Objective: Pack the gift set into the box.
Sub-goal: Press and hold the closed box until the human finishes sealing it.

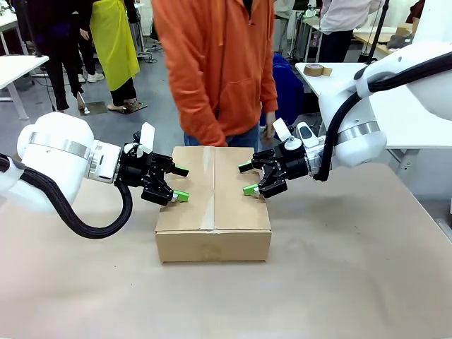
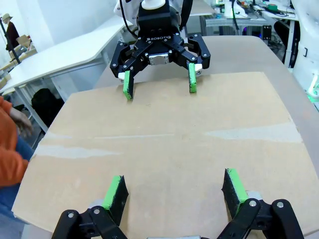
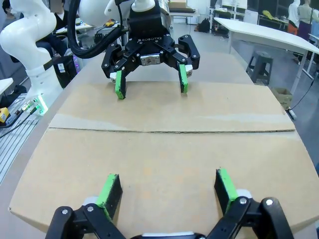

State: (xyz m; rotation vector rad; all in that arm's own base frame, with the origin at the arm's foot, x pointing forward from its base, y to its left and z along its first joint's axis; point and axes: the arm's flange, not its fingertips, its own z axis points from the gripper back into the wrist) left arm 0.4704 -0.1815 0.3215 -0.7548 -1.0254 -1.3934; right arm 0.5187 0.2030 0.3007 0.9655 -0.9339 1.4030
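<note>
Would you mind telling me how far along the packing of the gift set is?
Looks nearly done: the box sits with its top flaps folded flat, seam down the middle, contents hidden. In hand: nothing; the left gripper and right gripper are open over opposite sides of the lid. Possibly left: sealing the seam.

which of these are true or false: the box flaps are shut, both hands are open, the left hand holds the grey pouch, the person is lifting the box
1. The plain brown corrugated cardboard box has its top flaps shut. True.
2. The left hand and right hand are both open. True.
3. The left hand holds a grey pouch. False: it is empty, over the box's left edge.
4. The person in the orange hooded top is lifting the box. False: it rests on the table.
</note>
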